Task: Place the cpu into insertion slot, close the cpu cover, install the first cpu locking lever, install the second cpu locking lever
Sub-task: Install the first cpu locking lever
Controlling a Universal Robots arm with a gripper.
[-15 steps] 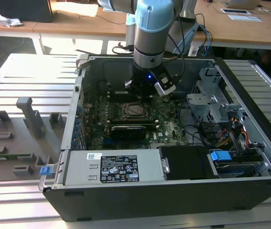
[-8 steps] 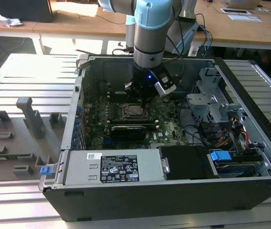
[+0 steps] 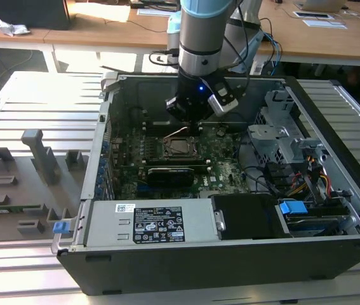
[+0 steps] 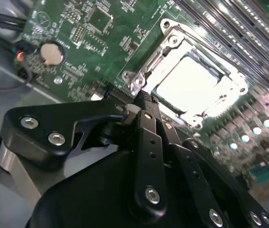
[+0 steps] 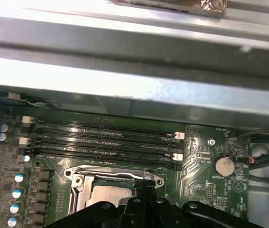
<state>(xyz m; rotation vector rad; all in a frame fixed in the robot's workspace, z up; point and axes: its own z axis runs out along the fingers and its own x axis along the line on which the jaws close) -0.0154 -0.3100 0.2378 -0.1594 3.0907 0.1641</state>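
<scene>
While the cpu (image 4: 189, 83) lies under the cpu cover (image 4: 203, 53), the hand (image 4: 144, 97) hovers beside, pressed together.

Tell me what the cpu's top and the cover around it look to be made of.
The cpu: metal top, probably, silvery and smooth; it glares evenly white under the light. The cpu cover: thin stamped sheet metal, it seems, bright and glossy, with sharp highlights along its bent edges.

One cpu (image 4: 186, 83), one cpu cover (image 4: 205, 51), one coin battery (image 4: 52, 52), one computer case (image 3: 332, 127)
</scene>
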